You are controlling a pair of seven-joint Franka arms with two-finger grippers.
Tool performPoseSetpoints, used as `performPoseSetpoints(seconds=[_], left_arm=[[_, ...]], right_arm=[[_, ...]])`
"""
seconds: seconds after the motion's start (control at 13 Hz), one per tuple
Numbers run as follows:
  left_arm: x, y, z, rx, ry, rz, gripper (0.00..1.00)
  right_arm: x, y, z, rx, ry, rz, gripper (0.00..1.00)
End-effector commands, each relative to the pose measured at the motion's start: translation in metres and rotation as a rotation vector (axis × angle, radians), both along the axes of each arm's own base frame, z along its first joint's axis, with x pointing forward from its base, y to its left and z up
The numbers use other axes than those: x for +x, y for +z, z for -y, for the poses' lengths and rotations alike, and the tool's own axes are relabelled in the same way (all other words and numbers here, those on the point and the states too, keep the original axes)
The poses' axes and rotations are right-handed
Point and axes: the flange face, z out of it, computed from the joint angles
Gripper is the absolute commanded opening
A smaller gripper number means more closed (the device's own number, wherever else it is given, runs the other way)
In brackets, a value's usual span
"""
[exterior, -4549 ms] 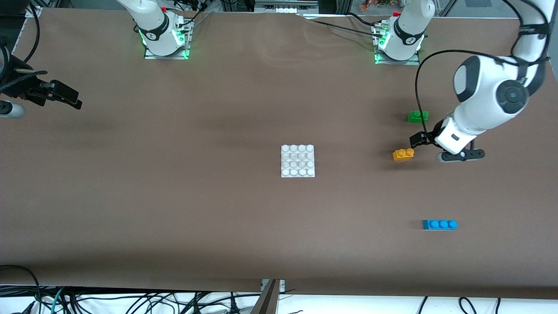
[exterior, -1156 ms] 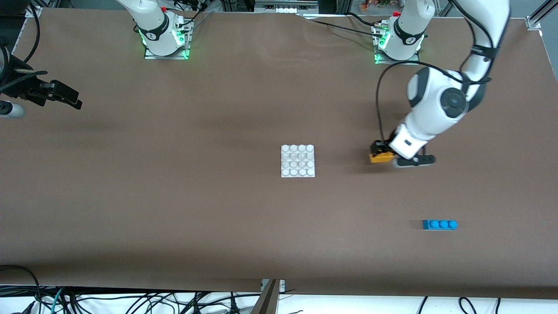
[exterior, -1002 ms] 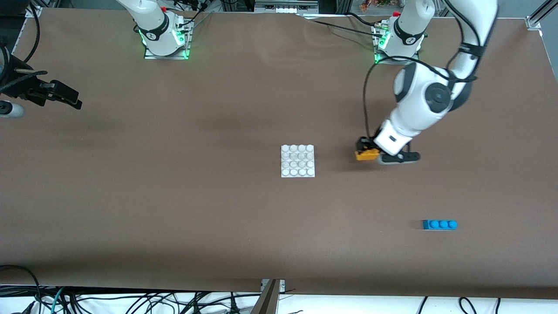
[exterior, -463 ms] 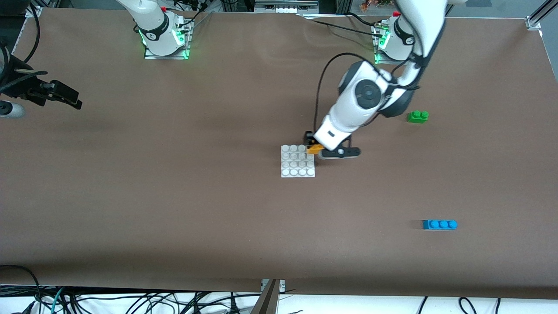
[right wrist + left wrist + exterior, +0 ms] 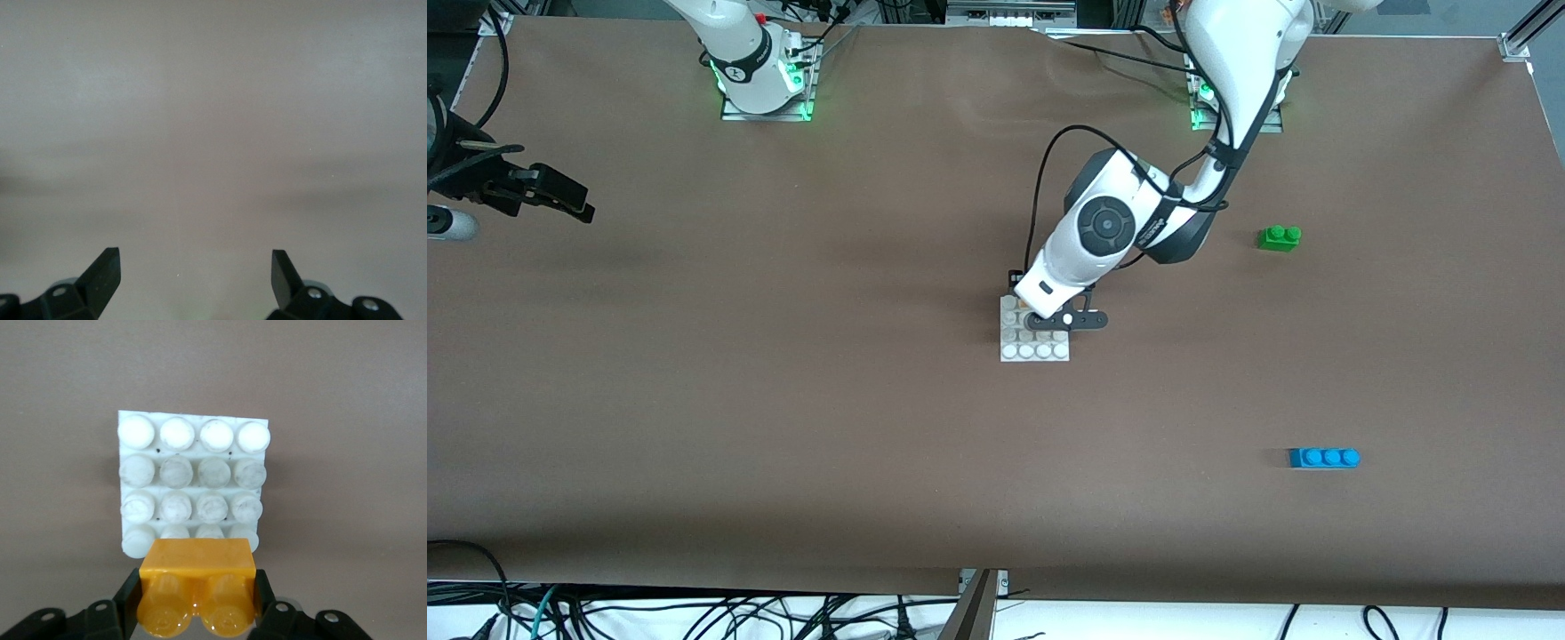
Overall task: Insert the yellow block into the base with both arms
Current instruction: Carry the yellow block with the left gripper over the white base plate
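Note:
My left gripper (image 5: pixel 1024 302) is shut on the yellow block (image 5: pixel 197 587), its fingers (image 5: pixel 130 593) pressing on both sides of the block. It holds the block just above the white base (image 5: pixel 1035 349), over the base's edge row farthest from the front camera. In the left wrist view the base (image 5: pixel 193 473) fills the middle and the block overlaps its edge row. In the front view the wrist hides the block. My right gripper (image 5: pixel 560 197) waits open and empty over the table at the right arm's end; its wrist view (image 5: pixel 195 267) shows only bare table.
A green two-stud brick (image 5: pixel 1279 237) lies toward the left arm's end of the table. A blue three-stud brick (image 5: pixel 1323 458) lies nearer the front camera at that same end. Cables hang below the table's front edge.
My left gripper closed on the yellow block and carried it from near the green brick across to the base. It now stands over the base. The right arm has not moved.

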Motion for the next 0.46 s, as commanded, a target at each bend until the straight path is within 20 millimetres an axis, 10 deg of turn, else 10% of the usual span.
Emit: performPoseSetpoints(seconds=[0.0,0.39], left_arm=[[0.007,-0.008,0.004,0.018,0.003,-0.012,0.0],[0.008,-0.022,0.004,0.035,0.002,-0.02,0.0]], right_arm=[[-0.002,0.001,0.0,0.018,-0.007,0.002,1.0],[-0.002,0.001,0.0,0.018,-0.007,0.002,1.0]])
